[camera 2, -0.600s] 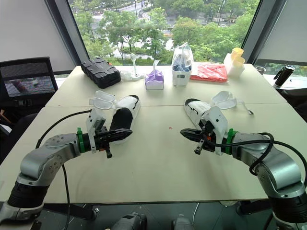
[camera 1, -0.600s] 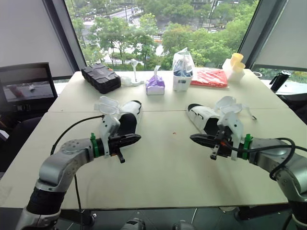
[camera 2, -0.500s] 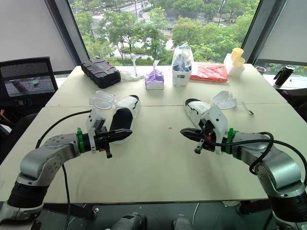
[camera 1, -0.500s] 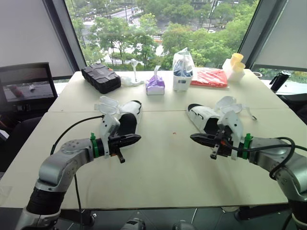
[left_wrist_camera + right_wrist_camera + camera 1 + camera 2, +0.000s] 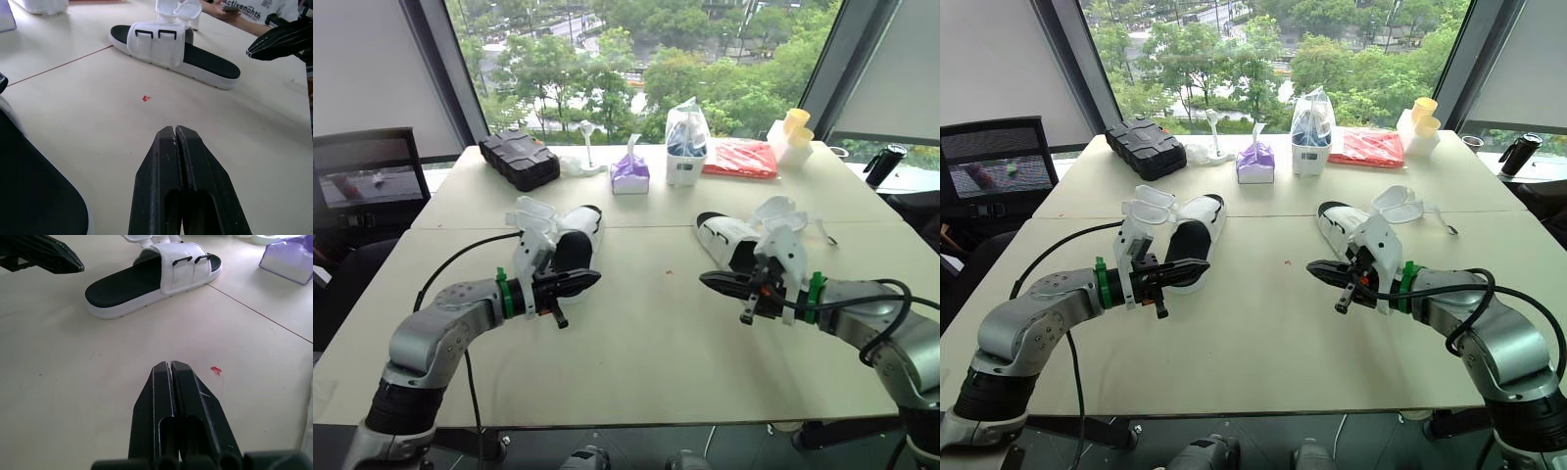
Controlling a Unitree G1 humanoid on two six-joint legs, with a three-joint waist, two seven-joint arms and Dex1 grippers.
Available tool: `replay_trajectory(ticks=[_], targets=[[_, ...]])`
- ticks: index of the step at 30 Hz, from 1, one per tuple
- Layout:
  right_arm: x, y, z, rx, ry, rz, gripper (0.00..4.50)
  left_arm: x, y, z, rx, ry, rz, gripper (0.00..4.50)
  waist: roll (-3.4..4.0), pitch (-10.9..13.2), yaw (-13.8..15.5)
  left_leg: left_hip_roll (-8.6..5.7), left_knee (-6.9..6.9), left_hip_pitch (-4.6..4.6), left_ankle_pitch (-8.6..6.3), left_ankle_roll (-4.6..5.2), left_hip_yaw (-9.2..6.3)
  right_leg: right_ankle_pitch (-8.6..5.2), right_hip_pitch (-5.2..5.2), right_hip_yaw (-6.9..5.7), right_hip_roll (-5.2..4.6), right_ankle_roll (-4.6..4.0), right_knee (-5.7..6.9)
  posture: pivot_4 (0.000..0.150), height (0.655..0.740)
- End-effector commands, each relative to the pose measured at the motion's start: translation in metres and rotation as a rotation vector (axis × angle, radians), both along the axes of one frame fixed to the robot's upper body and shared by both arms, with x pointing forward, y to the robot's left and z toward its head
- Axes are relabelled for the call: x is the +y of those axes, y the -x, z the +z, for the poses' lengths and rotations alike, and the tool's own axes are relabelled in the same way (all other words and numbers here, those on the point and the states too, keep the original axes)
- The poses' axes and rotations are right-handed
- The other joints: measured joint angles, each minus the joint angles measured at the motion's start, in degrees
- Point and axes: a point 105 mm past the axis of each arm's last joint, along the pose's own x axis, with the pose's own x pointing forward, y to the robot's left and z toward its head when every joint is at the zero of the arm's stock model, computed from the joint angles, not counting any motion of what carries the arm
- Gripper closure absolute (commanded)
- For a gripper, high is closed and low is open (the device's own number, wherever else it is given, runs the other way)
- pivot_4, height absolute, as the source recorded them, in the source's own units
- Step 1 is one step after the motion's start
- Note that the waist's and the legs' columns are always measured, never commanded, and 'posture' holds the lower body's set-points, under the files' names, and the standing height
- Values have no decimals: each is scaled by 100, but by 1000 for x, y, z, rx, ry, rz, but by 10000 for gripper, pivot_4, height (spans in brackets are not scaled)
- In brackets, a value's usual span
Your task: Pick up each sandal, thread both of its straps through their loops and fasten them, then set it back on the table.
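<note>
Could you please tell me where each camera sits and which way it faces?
Both eyes: on the head, facing forward and down over the table, left tool and right tool.
Left wrist: looks along the left tool at the right sandal.
Right wrist: looks along the right tool at the left sandal.
Shared: both wrist views catch the red speck.

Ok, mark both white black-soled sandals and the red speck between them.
Left white sandal (image 5: pixel 120 286): right wrist view, black footbed.
Right white sandal (image 5: pixel 156 45): left wrist view, strap band.
Red speck (image 5: pixel 146 98): left wrist view, centre.
</note>
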Motion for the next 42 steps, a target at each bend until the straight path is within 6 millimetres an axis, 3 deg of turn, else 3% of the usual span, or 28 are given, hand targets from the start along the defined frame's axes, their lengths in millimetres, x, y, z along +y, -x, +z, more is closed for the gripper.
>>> replay_trajectory(ticks=[1, 10, 14, 17, 24, 28, 33, 42], targets=[[2, 0, 11, -62, 3, 14, 45000, -3, 3, 15, -53, 8, -22, 44741, 0, 0, 0, 0, 0, 0, 0, 0, 0, 0, 0, 0, 0, 0, 0, 1500, 7400], [-2, -5, 17, -121, 13, -12, 45000, -7, 1, 15, -60, 5, -32, 44741, 0, 0, -1, 0, 0, 0, 0, 0, 0, 0, 0, 0, 0, 0, 0, 1500, 7400], [-14, -19, 25, -186, 26, -98, 45000, -7, 1, 14, -59, 6, -38, 44741, 0, 0, -4, 0, 1, 0, 0, 0, 1, 1, 0, 0, 0, 0, 0, 1500, 7400], [-32, -36, 30, -252, 74, -212, 36173, -9, 2, 14, -59, 7, -42, 45000, 0, 0, 0, 0, 3, 0, 0, 0, 1, 1, 0, 0, 1, -1, 1, 1500, 7400], [-54, -48, 29, -310, 190, -287, 975, -11, 2, 13, -61, 6, -46, 45000, 0, 0, 0, -1, 0, 0, 0, 0, 3, 2, -1, 1, 1, 1, 1, 1500, 7400], [-71, -55, 23, -366, 351, -310, 362, -13, 1, 12, -62, 5, -52, 45000, 1, 0, -2, -2, 3, 1, 1, 0, 6, 2, -1, 2, 1, 1, 3, 1500, 7400], [-91, -71, 16, -472, 675, -292, 362, -15, -1, 10, -73, -2, -59, 45000, 2, -1, -11, -2, 4, 5, 1, -1, 13, 3, 1, 6, 3, 0, 4, 1500, 7400], [-88, -116, 4, -598, 880, -214, 362, -19, -4, 9, -86, -4, -73, 45000, 2, 0, -83, -1, 3, 16, 8, -10, 19, 5, 1, 15, 8, 2, 17, 1500, 7400]])
